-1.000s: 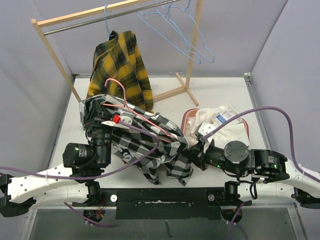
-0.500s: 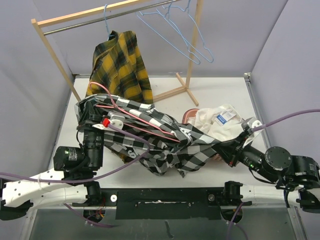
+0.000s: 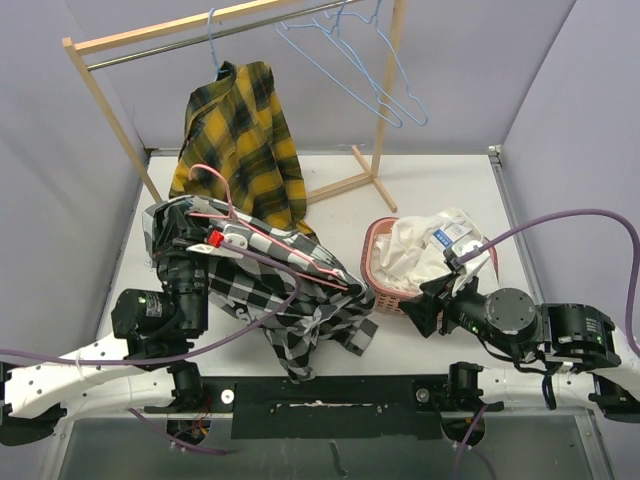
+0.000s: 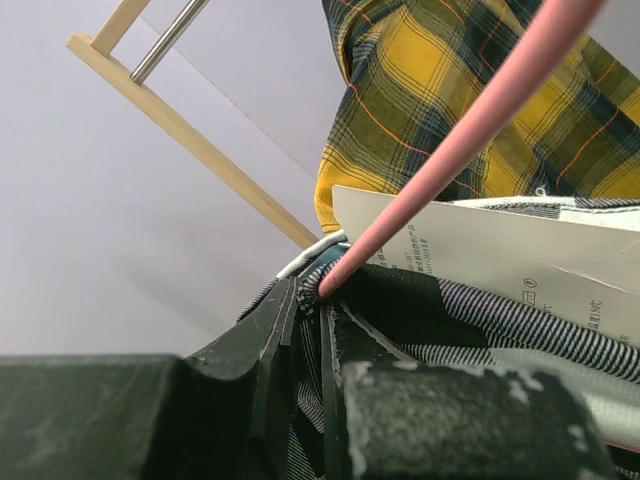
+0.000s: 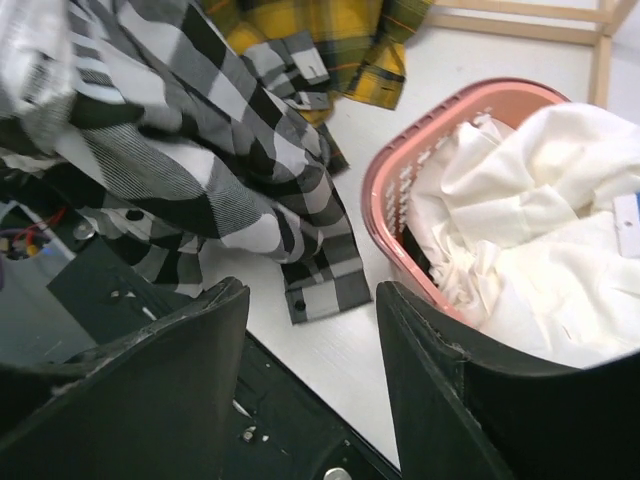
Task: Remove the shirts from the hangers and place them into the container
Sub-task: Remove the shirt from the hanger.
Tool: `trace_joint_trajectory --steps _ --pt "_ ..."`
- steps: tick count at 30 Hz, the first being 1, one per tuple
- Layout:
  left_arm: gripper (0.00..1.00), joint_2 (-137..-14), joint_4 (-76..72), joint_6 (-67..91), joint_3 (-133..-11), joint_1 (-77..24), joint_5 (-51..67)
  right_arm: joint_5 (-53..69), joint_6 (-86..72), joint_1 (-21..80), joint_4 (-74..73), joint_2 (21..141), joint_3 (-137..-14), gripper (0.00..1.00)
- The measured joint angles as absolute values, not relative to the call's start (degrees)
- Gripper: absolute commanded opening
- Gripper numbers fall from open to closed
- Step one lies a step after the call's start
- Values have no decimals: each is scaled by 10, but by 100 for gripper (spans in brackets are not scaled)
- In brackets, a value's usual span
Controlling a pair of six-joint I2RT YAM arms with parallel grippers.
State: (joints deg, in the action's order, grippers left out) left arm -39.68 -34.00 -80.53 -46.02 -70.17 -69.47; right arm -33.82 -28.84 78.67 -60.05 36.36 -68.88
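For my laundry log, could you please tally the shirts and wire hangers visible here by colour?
Yellow-and-black plaid shirt: 1
Black-and-white check shirt: 1
White shirt: 1
Light blue hangers: 3
Pink hanger: 1
Total: 7

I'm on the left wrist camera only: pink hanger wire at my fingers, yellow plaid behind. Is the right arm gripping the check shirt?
Observer: No. The right gripper has its fingers open and empty, beside the pink basket.
Operator: Where does the shirt hang?
Observer: The check shirt droops from the pink hanger onto the table, short of the basket.
Operator: Anything in the basket?
Observer: A white shirt fills it.
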Motion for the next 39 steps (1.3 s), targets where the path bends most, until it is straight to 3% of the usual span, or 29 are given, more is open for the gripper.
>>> trace_joint_trajectory --steps 17,24,28,30,39 --pt "0 -452 -331 -795 -467 -696 -711 -198 -217 787 -399 412 -661 45" --pt "0 -457 -332 -786 -469 -695 -712 -183 -216 787 -365 425 -641 12" --pt "0 -456 -332 -784 -469 -695 -712 -189 -219 787 -373 427 -642 10" --pt "0 -456 -331 -784 -469 -694 -712 -197 -219 787 -386 426 -647 0" --pt "0 -446 -328 -767 -469 -697 -702 -238 -234 787 -470 370 -663 0"
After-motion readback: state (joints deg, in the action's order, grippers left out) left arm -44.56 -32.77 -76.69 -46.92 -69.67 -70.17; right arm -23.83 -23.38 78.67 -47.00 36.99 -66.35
